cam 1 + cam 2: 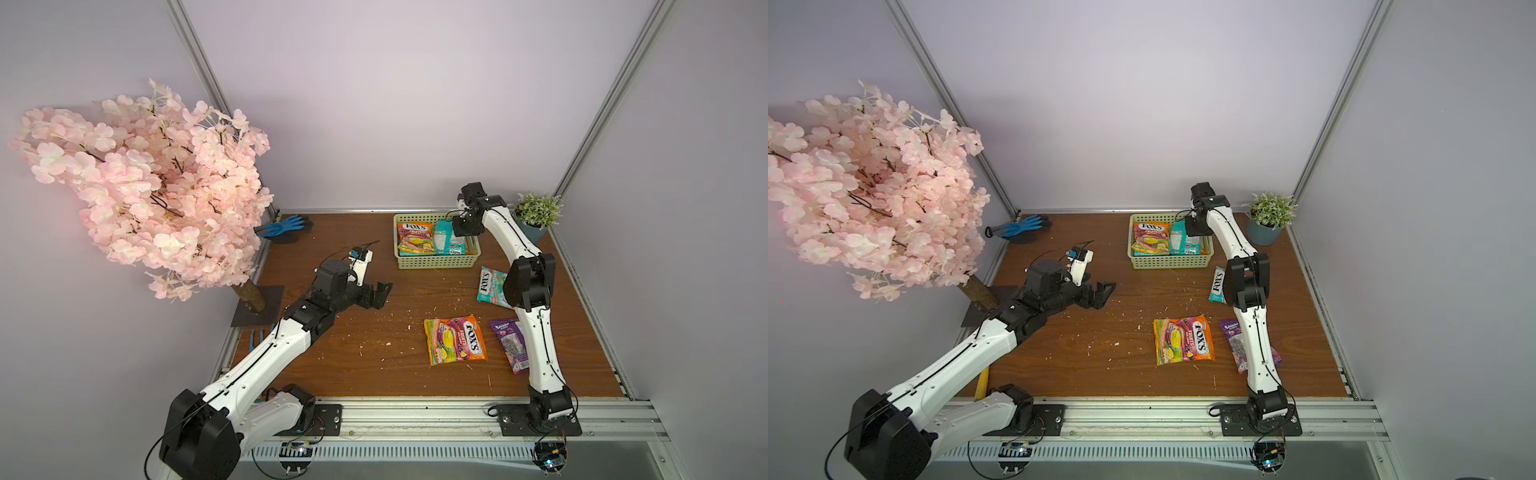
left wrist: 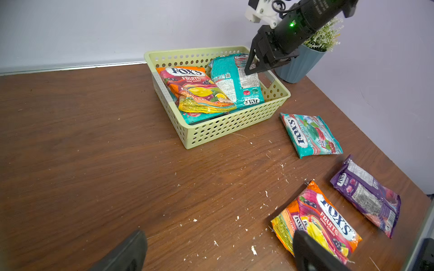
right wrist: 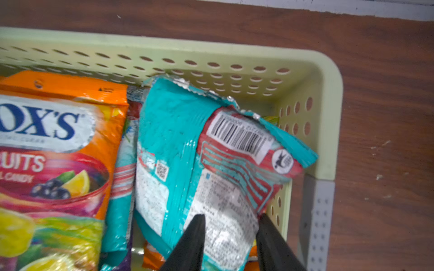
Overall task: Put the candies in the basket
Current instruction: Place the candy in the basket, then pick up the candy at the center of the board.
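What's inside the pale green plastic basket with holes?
The basket holds an orange FOX'S candy bag and a teal candy bag, back up, on top. More bag edges peek out underneath; how many is hidden.

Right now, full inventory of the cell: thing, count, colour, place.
basket: 1, pale yellow-green, far side of table, right of centre.
bags in basket: at least 2, top orange bag and top teal bag; more beneath, count unclear.
bags on table: 3, loose teal bag, loose orange bag, loose purple bag; right side, nearer than the basket.
glove: 1, blue, far left corner.
blossom tree: 1, pink, left edge.
potted plant: 1, green in blue-grey pot, far right corner.
crumbs: many, white, scattered mid-table.
table: 1, brown wood.
left claw: 1, black, open, over the table left of centre.
right claw: 1, black, open, over the top teal bag.
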